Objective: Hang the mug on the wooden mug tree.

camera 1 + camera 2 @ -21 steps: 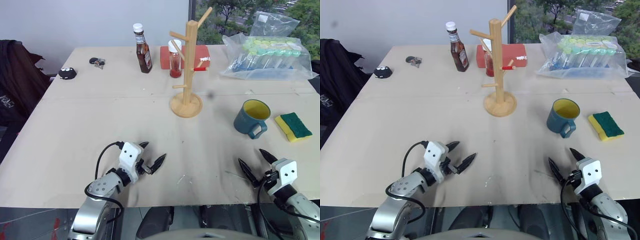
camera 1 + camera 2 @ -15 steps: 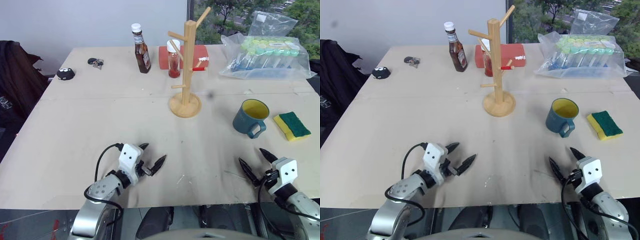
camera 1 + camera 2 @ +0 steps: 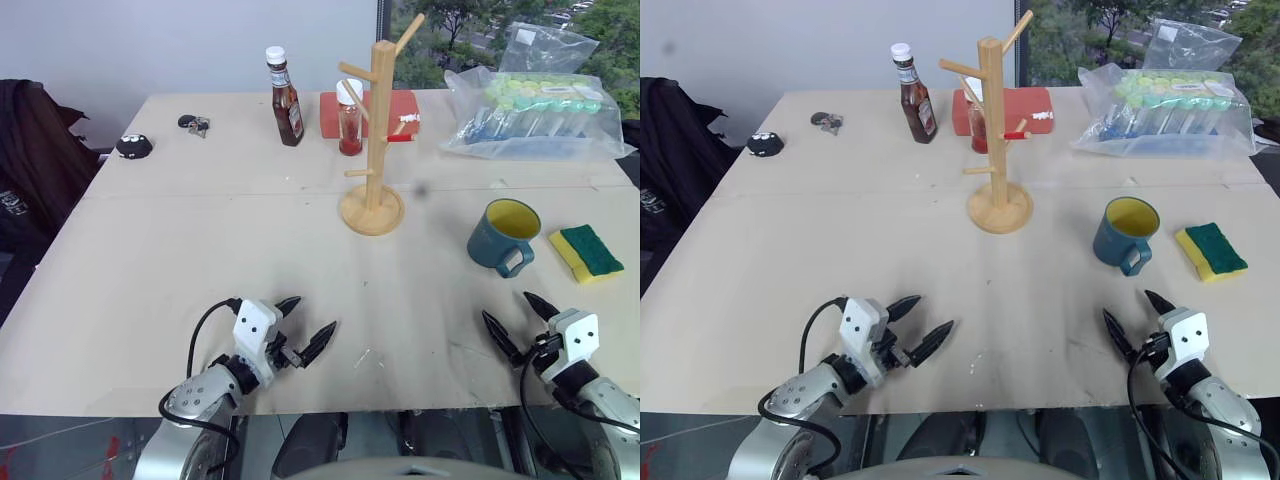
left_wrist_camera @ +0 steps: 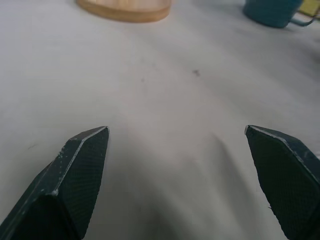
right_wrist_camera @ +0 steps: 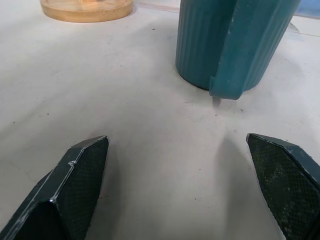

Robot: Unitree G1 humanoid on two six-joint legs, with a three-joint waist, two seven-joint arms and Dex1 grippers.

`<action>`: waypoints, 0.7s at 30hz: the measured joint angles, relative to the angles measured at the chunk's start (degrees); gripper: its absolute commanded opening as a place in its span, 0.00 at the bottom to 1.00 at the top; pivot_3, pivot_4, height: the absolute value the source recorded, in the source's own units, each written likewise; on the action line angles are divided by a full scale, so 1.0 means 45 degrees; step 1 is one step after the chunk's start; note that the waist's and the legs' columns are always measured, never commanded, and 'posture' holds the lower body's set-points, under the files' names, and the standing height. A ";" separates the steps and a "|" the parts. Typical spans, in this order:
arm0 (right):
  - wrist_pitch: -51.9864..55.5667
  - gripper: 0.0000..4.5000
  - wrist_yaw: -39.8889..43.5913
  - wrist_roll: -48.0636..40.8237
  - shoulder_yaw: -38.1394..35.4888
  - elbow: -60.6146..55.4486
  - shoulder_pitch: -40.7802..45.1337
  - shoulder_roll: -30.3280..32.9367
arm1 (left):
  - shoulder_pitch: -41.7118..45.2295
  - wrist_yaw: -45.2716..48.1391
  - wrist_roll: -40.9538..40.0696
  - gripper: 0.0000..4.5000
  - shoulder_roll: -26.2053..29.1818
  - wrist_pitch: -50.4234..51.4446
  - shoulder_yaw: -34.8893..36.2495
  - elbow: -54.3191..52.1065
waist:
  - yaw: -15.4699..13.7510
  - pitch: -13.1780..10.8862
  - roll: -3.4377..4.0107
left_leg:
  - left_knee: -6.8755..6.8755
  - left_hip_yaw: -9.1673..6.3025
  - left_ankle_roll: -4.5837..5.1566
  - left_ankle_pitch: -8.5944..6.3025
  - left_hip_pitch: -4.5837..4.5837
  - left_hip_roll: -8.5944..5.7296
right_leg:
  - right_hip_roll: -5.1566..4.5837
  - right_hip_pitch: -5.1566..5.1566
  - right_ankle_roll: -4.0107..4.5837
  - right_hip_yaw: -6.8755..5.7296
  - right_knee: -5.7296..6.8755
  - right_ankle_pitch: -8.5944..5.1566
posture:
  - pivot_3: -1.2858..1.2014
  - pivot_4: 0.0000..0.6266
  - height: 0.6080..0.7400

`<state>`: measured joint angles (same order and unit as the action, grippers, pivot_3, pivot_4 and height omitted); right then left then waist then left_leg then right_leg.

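Note:
The teal-blue mug (image 3: pixel 503 236) with a yellow inside stands upright on the right of the table, its handle turned toward me. The wooden mug tree (image 3: pixel 373 140) rises from its round base at the table's middle, every peg bare. My right gripper (image 3: pixel 518 319) hovers open near the front edge, a short way in front of the mug (image 5: pixel 231 42) and apart from it. My left gripper (image 3: pixel 304 324) is open and empty at the front left, low over the table. Both the tree's base (image 4: pixel 124 7) and the mug (image 4: pixel 272 11) lie far ahead of it.
A brown sauce bottle (image 3: pixel 285 97), a small red-filled jar (image 3: pixel 349 118) and a red box (image 3: pixel 398 108) stand behind the tree. A plastic bag of tubes (image 3: pixel 538 113) fills the back right. A yellow-green sponge (image 3: pixel 586 252) lies right of the mug. Keys (image 3: pixel 195 124) and a black object (image 3: pixel 134 146) sit back left.
My left gripper has drawn back slightly toward the front edge. The right gripper has barely shifted. Mug and tree stay where they were.

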<state>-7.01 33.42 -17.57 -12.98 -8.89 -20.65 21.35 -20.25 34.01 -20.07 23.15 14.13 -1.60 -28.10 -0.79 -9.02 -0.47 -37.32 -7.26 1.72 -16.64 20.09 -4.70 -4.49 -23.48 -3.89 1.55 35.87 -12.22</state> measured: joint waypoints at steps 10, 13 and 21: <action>0.2124 0.99 -0.3259 0.0625 -0.0062 -0.2181 0.0529 -0.1372 | 0.0845 0.1153 -0.0186 1.00 0.1156 0.0104 -0.0006 -0.0386 | -0.0001 -0.0004 0.0018 | -0.0002 -0.0017 -0.0014 0.0008 0.0021 -0.0002 | 0.0031 -0.0024 0.0001 -0.0011 0.0006 0.0001 | 0.52 0.24 1.00; 0.2923 0.99 -0.4302 0.1042 -0.0015 -0.2923 0.0829 -0.1759 | 0.1443 0.1615 -0.0665 1.00 0.1461 0.0415 -0.0098 -0.0864 | -0.0008 -0.0003 0.0016 | -0.0002 -0.0024 -0.0022 0.0012 0.0032 -0.0003 | 0.0046 -0.0031 0.0024 -0.0017 0.0005 0.0022 | 0.52 0.24 1.00; 0.4887 0.99 -0.7006 0.2866 0.0566 -0.5058 0.1178 -0.3117 | 0.3328 0.2487 -0.1960 1.00 0.2642 0.1655 -0.0046 -0.1400 | 0.0025 -0.0003 0.0031 | 0.0001 -0.0041 -0.0085 0.0049 0.0116 -0.0004 | 0.0061 -0.0122 0.0014 -0.0025 0.0003 0.0060 | 0.52 0.24 1.00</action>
<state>14.98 1.89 -4.67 -10.44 -31.65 -15.36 7.32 -5.28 45.21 -28.89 35.04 21.58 -1.80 -34.41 -0.68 -9.03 -0.33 -37.32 -7.45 1.34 -16.43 20.61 -4.72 -4.21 -24.03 -3.83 1.44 35.89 -11.95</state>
